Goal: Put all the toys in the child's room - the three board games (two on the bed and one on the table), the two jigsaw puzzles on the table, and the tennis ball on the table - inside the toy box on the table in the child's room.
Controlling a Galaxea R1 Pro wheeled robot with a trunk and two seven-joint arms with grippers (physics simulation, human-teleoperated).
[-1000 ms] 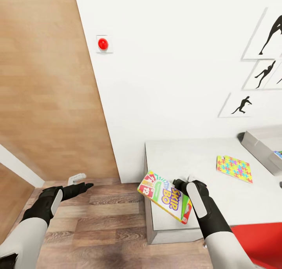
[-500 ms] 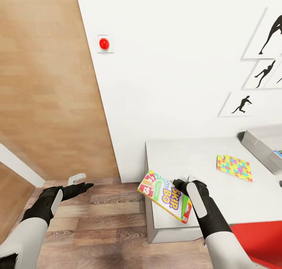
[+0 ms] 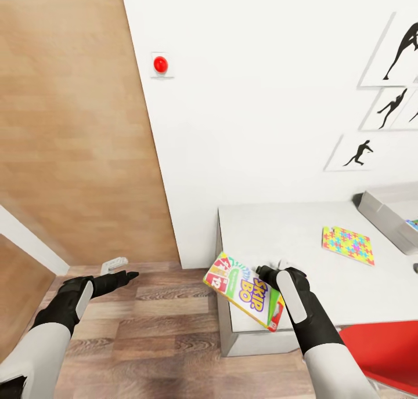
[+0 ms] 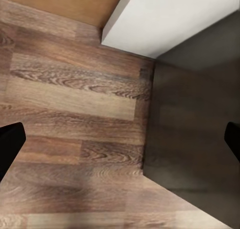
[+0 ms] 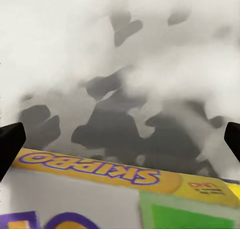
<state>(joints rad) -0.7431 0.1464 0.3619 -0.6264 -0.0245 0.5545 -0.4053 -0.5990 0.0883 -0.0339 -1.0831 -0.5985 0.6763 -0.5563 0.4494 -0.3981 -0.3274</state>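
While the right gripper (image 3: 268, 269) is wide open above the Skip-Bo game (image 3: 245, 291) at the table (image 3: 290, 236) corner, yet to grip it and carry it to the grey toy box (image 3: 384, 218) far along, the left gripper (image 3: 129, 276) hangs open and empty.

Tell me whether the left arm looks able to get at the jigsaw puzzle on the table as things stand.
Probably not. The left claw hangs over the floor beyond the table's end, with the right claw and the Skip-Bo box between it and the far jigsaw puzzle.
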